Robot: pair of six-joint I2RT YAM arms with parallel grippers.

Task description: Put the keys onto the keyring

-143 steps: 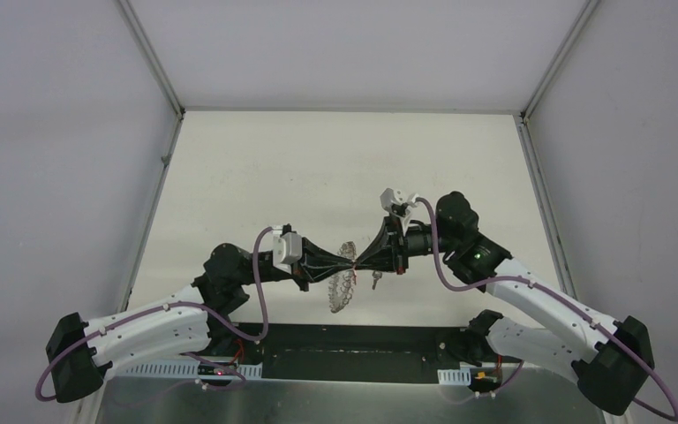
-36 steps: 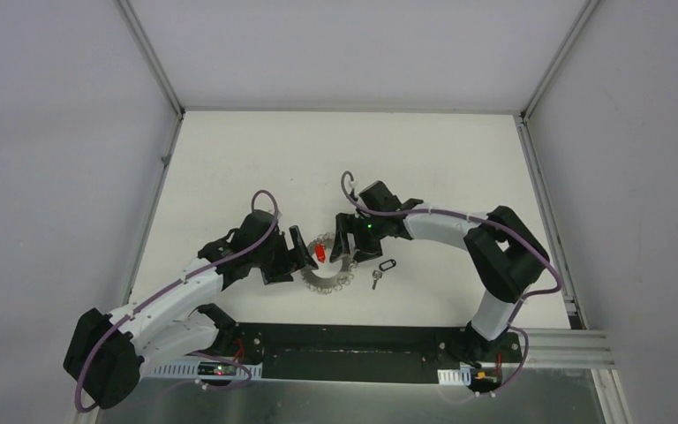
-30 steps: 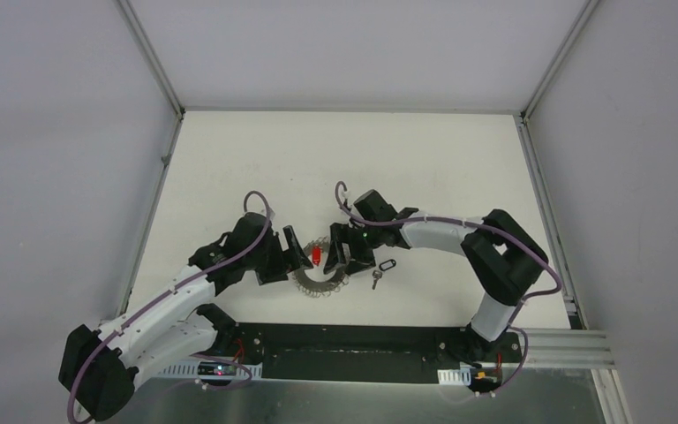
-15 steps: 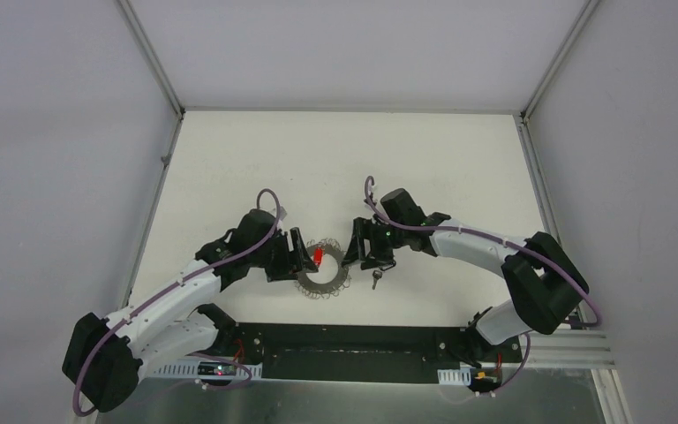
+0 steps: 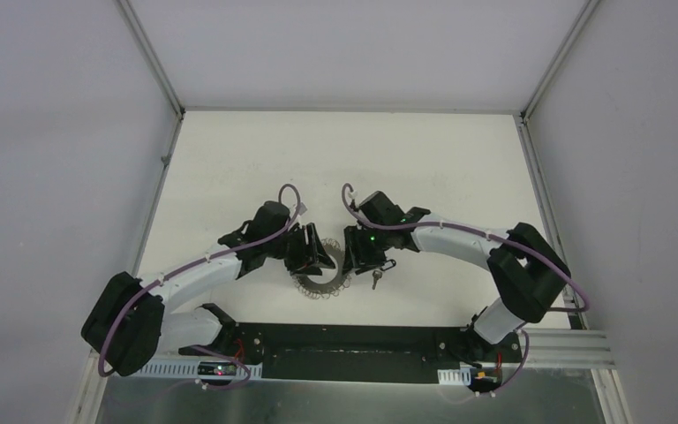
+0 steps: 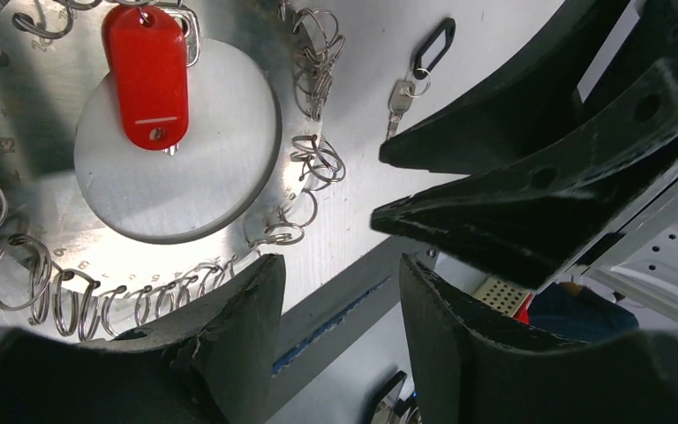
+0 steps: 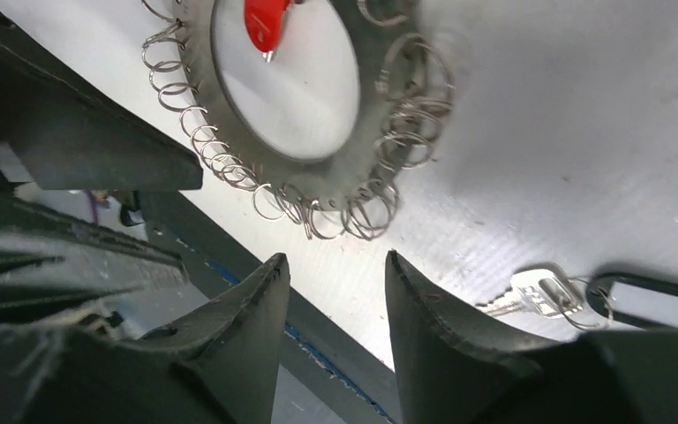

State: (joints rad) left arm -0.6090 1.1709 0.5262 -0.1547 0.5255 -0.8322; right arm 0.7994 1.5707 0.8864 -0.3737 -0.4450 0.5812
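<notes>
The keyring (image 5: 322,285), a silvery ring fringed with wire loops, lies flat on the white table. In the left wrist view a red-headed key (image 6: 146,75) lies across the keyring's (image 6: 18,146) hole, its top at a wire loop. A small silver key (image 5: 375,281) on a dark loop (image 5: 387,265) lies on the table just right of the ring, apart from it. My left gripper (image 5: 316,258) hovers over the ring's upper left, open and empty. My right gripper (image 5: 354,256) hangs open and empty between ring and silver key (image 7: 534,296). The top view hides the red key.
Both grippers' fingers face each other closely across the ring; the right one's fingers (image 6: 512,177) fill the right side of the left wrist view. The table's near edge with a dark base plate (image 5: 353,353) lies just below the ring. Grey walls enclose the table.
Both grippers' jaws were shut seconds ago and are now part open. The left gripper moved right over the ring, covering the red key from above. The ring, held up between both grippers seconds ago, lies still on the table.
</notes>
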